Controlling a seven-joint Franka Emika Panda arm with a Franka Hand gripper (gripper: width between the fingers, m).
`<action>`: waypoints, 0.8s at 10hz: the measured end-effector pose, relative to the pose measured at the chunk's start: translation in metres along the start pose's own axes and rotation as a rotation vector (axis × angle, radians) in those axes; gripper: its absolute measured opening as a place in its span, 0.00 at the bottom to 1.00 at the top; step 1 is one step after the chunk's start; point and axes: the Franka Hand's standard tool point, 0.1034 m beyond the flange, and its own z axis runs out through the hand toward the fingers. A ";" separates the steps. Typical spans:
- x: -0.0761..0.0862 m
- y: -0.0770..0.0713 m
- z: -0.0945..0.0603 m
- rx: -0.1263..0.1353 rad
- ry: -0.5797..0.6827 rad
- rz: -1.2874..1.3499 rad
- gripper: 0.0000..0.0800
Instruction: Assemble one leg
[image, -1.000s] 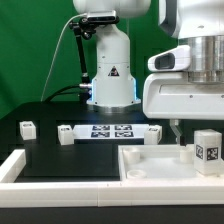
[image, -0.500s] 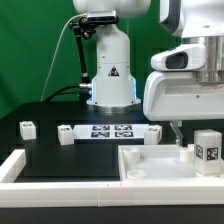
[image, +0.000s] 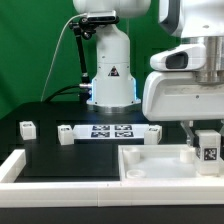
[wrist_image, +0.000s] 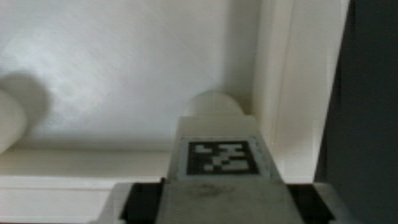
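A leg (image: 208, 150), a small white post with a square tag on its face, stands upright on the large flat white piece (image: 150, 160) at the exterior view's right. My gripper (image: 207, 140) has come down over it, with one finger on each side. In the wrist view the leg (wrist_image: 222, 150) fills the gap between the dark pads of the gripper (wrist_image: 222, 200), so the jaws look shut on it. The flat white piece (wrist_image: 125, 80) lies beneath it.
Two more legs (image: 27, 128) (image: 66, 134) stand on the black table at the exterior view's left. The marker board (image: 112, 131) lies in the middle before the arm's base (image: 110, 70). A white raised rim (image: 12, 165) sits at the front left.
My gripper has stayed in place and closed its jaws on the leg. The leg still sits at the same height between the fingers.
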 end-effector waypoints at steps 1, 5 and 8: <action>0.000 0.001 0.000 0.001 0.004 0.120 0.36; -0.002 -0.002 0.001 0.025 0.000 0.652 0.36; -0.004 -0.006 0.002 0.055 -0.012 0.998 0.36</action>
